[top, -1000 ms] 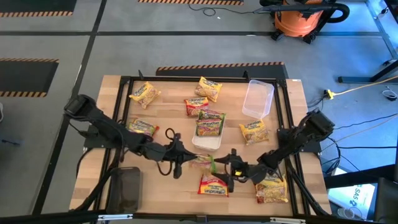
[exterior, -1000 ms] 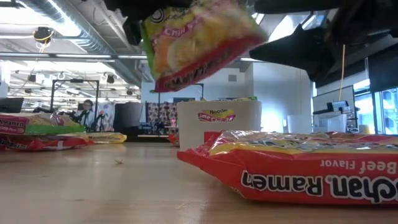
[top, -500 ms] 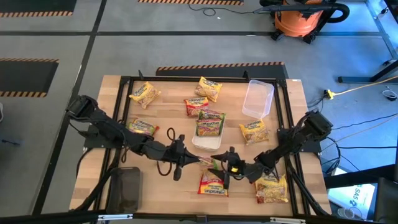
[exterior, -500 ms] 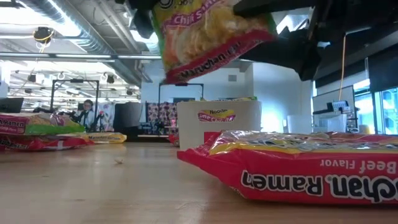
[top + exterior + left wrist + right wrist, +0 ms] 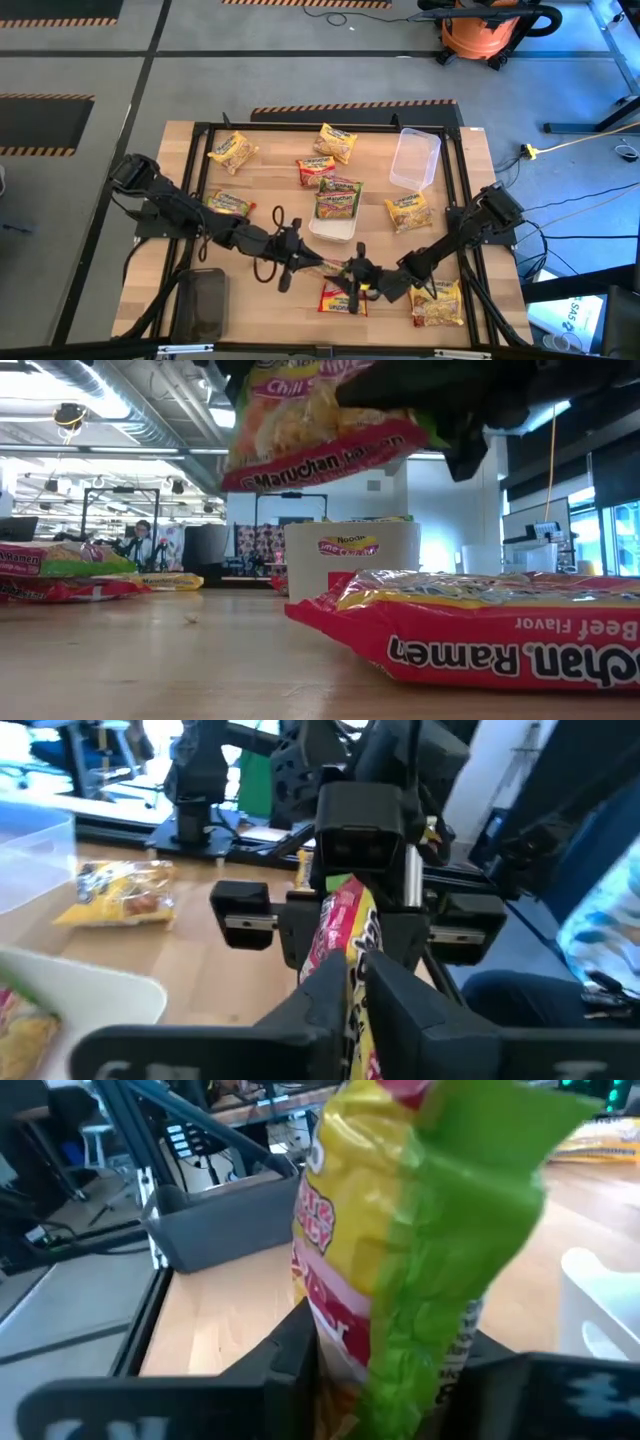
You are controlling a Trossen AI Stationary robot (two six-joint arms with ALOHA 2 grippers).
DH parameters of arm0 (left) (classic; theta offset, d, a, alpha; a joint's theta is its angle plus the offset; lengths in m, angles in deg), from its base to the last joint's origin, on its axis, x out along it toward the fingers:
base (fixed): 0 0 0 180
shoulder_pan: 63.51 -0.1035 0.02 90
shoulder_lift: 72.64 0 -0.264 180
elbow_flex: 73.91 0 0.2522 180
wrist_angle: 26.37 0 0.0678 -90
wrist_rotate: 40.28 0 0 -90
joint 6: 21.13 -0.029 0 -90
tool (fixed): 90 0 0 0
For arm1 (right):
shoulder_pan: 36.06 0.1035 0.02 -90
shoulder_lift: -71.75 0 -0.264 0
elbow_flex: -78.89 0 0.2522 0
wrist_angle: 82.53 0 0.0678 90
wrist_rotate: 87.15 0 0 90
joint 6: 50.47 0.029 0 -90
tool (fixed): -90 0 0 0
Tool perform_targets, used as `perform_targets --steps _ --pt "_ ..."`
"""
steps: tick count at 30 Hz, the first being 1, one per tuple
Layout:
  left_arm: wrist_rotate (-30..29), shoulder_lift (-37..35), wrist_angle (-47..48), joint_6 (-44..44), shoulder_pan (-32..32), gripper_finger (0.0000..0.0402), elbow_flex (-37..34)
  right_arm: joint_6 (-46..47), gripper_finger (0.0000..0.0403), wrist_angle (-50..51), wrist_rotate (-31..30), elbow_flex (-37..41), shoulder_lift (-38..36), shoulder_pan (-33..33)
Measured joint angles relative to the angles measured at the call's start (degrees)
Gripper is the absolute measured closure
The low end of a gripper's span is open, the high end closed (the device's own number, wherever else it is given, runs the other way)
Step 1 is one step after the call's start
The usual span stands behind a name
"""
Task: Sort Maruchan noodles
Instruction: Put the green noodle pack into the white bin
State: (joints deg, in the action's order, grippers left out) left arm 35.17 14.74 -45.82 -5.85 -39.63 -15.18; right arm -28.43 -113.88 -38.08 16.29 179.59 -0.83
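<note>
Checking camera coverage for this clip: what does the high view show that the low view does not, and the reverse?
Only the high view shows the whole layout: the clear tray at the table's far right, the dark tray near left, and both arms meeting at mid-table, left tool and right tool.

Only the low view shows the print on the lifted chili packet, the "Beef Flavor" red packet lying flat, and a person in the room behind.

Both show the white tray holding a packet.
</note>
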Motion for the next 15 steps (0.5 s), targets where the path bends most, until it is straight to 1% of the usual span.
perform_targets --steps 3,6,10,13,15 --pt "2.02 -0.83 1.04 -0.78 0.03 0.0323 0.00 -2.27 0.0315 0.34 0.19 0.00 -0.71 0.05" --pt "2.10 -2.53 2.84 -1.11 0.07 0.0286 0.00 -3.58 0.0315 0.36 0.72 -0.02 -0.81 0.04" --pt "2.07 -4.49 7.20 -2.36 -0.31 0.0239 0.13 -4.40 0.0315 1.85 2.96 -0.02 -0.81 0.00" --pt "3.15 -4.66 11.18 -2.23 -0.76 0.0209 0.60 -4.72 0.0315 1.98 3.53 0.00 -0.81 0.00" --pt "3.69 -4.36 16.53 -1.53 -1.23 0.0197 3.06 -5.85 0.0315 2.01 4.05 0.00 -0.82 -0.38"
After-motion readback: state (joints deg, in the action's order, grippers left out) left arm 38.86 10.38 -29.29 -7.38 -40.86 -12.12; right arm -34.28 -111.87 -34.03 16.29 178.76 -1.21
